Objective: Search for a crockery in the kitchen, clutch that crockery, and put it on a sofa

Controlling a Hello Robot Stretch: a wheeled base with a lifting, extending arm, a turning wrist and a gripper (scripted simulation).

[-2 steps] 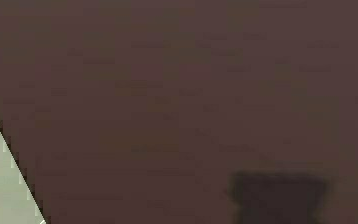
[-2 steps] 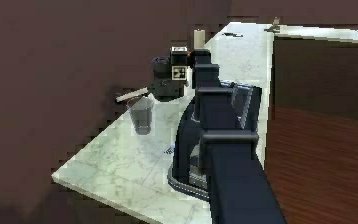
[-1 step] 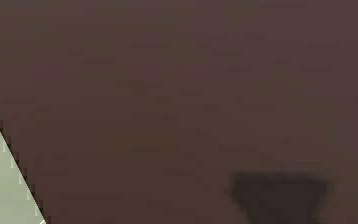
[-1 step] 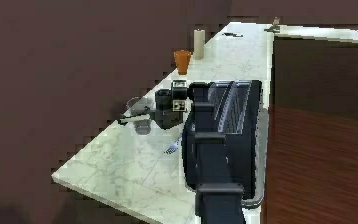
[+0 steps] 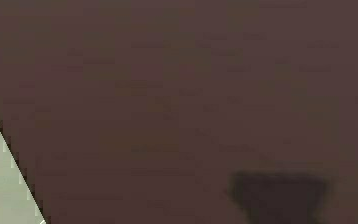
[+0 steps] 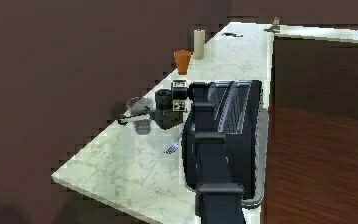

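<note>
so in the arm side view there's a long white marble countertop (image 6: pixel 102 165) running away diagonally, with a dark wall (image 6: pixel 57 70) along its left side. the arm (image 6: pixel 222 165) comes up from the bottom edge as a chunky dark bar and reaches out over the counter. its two little white squares (image 6: pixel 177 101) sit at the far end, and the gripper (image 6: pixel 130 119) pokes out to the left of them.

right at the gripper's far end there's a greyish cup-like thing (image 6: pixel 139 105), kind of see-through, about halfway along the counter near the wall-side edge. it has the countertop right at or behind it, so honestly i can't tell if the gripper has hold of it or of anything at all. can't tell if it's touching it or just beside it either.

farther along the counter there's an orange cup (image 6: pixel 182 61), and just past that a white upright cylinder (image 6: pixel 200 40). they're near each other and well apart from the gripper. a tiny pale scrap (image 6: pixel 172 148) lies on the marble just left of the arm, too small to name. to the right of the counter is reddish wood floor (image 6: pixel 322 170).

the forward view has a flat dark brown surface (image 5: pixel 187 90) up close, with a pale greenish wedge (image 5: pixel 1 185) in the bottom left corner.
</note>
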